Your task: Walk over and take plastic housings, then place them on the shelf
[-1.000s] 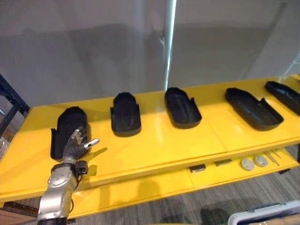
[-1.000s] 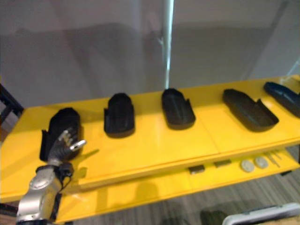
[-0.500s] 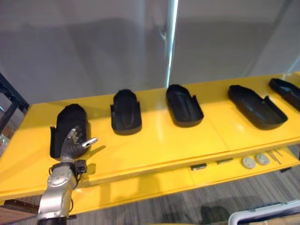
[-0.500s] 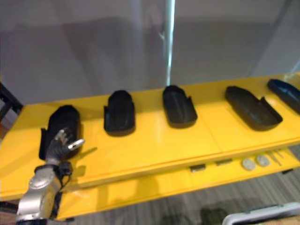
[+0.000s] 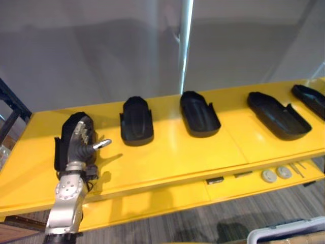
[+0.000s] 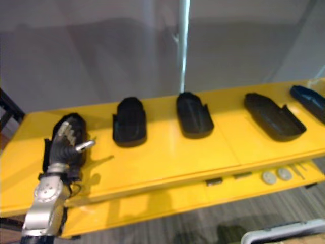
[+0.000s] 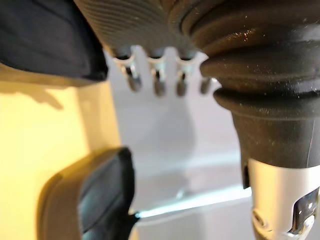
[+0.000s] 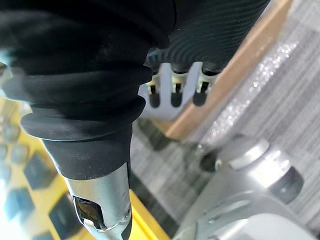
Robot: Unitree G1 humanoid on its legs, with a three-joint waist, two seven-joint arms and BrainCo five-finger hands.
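Several black plastic housings lie in a row on the yellow shelf [image 5: 167,152]. My left hand [image 5: 81,143] is open and raised over the near end of the leftmost housing [image 5: 68,131], covering part of it; whether it touches, I cannot tell. Its straight fingers [image 7: 157,80] show in the left wrist view, with a dark housing [image 7: 95,195] past them. To the right lie the second housing [image 5: 136,121], the third [image 5: 199,113], the fourth [image 5: 277,115] and one at the edge [image 5: 310,99]. My right hand [image 8: 172,90] hangs open and holds nothing, low over the floor.
A lower yellow shelf carries two pale discs [image 5: 268,176] and small dark pieces [image 5: 215,180]. A pale upright pole [image 5: 185,46] stands behind the shelf before a grey wall. A black frame [image 5: 10,109] is at the far left, a white bin [image 5: 284,234] at the lower right.
My left hand has risen and reached forward over the leftmost housing. The view shifted slightly at first; the housings have not moved.
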